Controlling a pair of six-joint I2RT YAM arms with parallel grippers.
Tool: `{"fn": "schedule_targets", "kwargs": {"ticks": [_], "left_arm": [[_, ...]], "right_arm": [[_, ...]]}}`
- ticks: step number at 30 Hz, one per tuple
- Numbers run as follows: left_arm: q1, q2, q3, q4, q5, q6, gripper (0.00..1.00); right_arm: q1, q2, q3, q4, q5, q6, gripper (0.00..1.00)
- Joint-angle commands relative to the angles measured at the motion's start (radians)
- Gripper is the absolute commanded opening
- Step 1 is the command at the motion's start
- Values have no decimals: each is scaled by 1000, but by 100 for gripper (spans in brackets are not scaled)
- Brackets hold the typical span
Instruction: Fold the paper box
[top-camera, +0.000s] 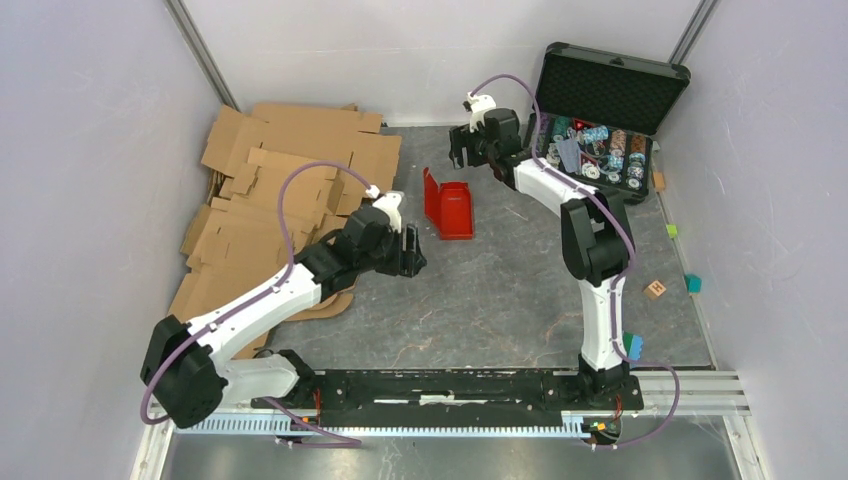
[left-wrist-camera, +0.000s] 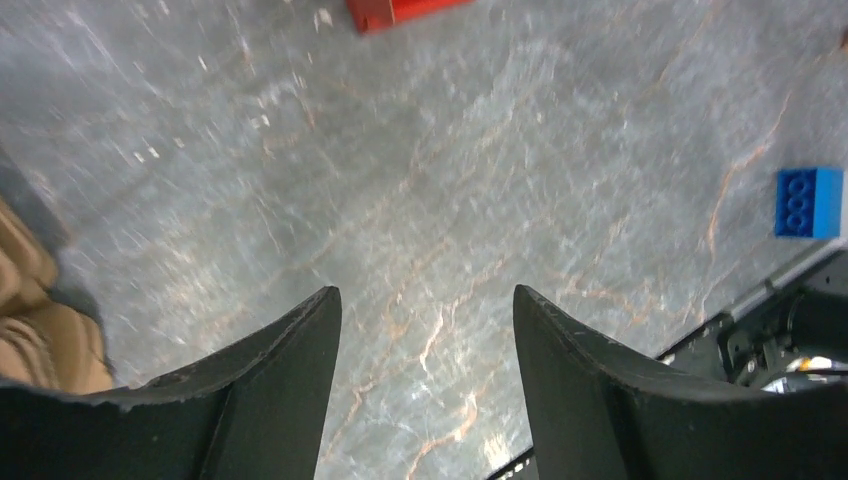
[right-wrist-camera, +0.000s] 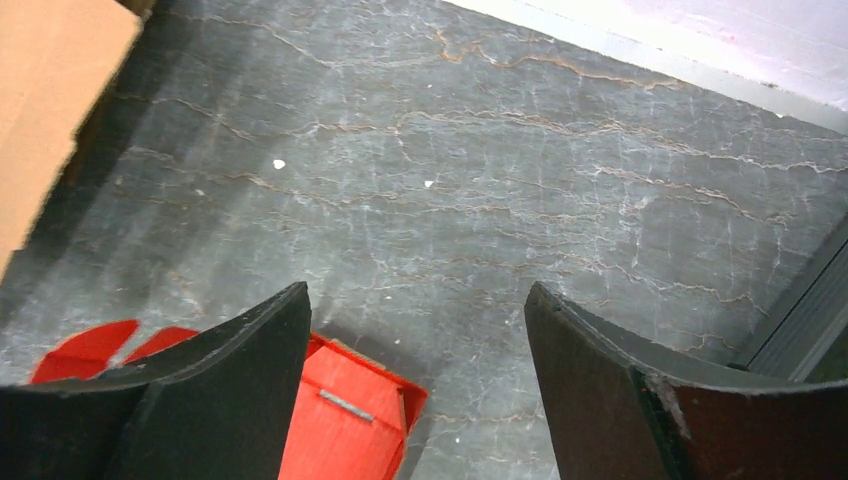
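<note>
The red paper box (top-camera: 450, 207) lies on the grey table as a small shallow box, with one flap standing up at its far left. My left gripper (top-camera: 412, 250) hovers just left of and nearer than it, open, with only bare table between its fingers (left-wrist-camera: 290, 370). In the left wrist view only a red corner of the box (left-wrist-camera: 400, 10) shows at the top edge. My right gripper (top-camera: 462, 150) hangs beyond the box, open and empty. The right wrist view shows the box (right-wrist-camera: 345, 420) below and partly behind the left finger (right-wrist-camera: 230, 390).
Brown cardboard sheets (top-camera: 290, 190) are piled at the back left, one edge (right-wrist-camera: 50, 90) in the right wrist view. A black case of poker chips (top-camera: 600, 120) stands open at the back right. Small blocks (top-camera: 655, 289) lie along the right side, and a blue brick (left-wrist-camera: 808, 202) near the rail.
</note>
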Motion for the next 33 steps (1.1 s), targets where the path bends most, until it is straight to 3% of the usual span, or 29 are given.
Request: {"fn": "schedule_targets", "kwargs": {"ticks": [1,12,18,22,33], "left_arm": [[2,7,-85,91,90,-95,69],[2,57,-132,162,86,-110,63],[2,54,-158,193,75,-115,63],[2,76,-165,213,62,-112,63],[29,105,-235,287,40,-121,62]], "right_arm": [[-9,64,89,-8,-6,15,81],[-9,170,85,-22,77,3,53],[-9,151,9,-80,25,-26,47],[1,32,-195,-17,-51,-16,45],[101,-498,-920,256,-26,73,43]]}}
